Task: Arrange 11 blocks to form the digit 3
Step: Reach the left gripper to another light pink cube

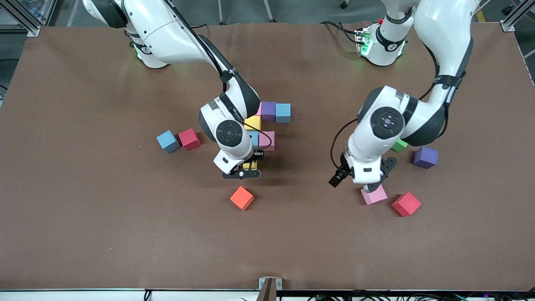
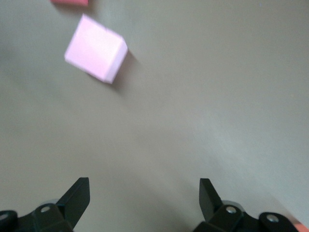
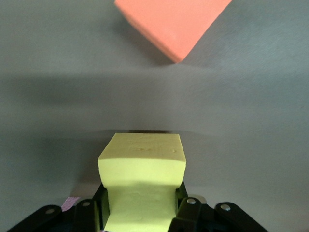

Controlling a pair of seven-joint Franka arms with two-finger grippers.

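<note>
The right gripper (image 1: pixel 246 169) pinches a yellow cube (image 3: pixel 142 166) between its fingers, low over the tabletop (image 1: pixel 83 230), at the camera-side end of the unfinished digit 3 (image 1: pixel 267 123). That cluster of touching cubes, purple (image 1: pixel 268 110), blue (image 1: pixel 283 112), yellow (image 1: pixel 253 122) and pink (image 1: pixel 267 140), sits near the middle of the tabletop; the held cube appears to extend its column toward the front edge. An orange cube (image 1: pixel 242 197) lies just nearer the camera. The left gripper (image 1: pixel 373 187), its fingers spread wide, hovers to one side of a loose pink cube (image 1: pixel 375 195), which lies askew to its jaws. Every cube looks matte, soft-edged and foam-like. A red cube (image 1: pixel 406 204) sits beside the pink one.
</note>
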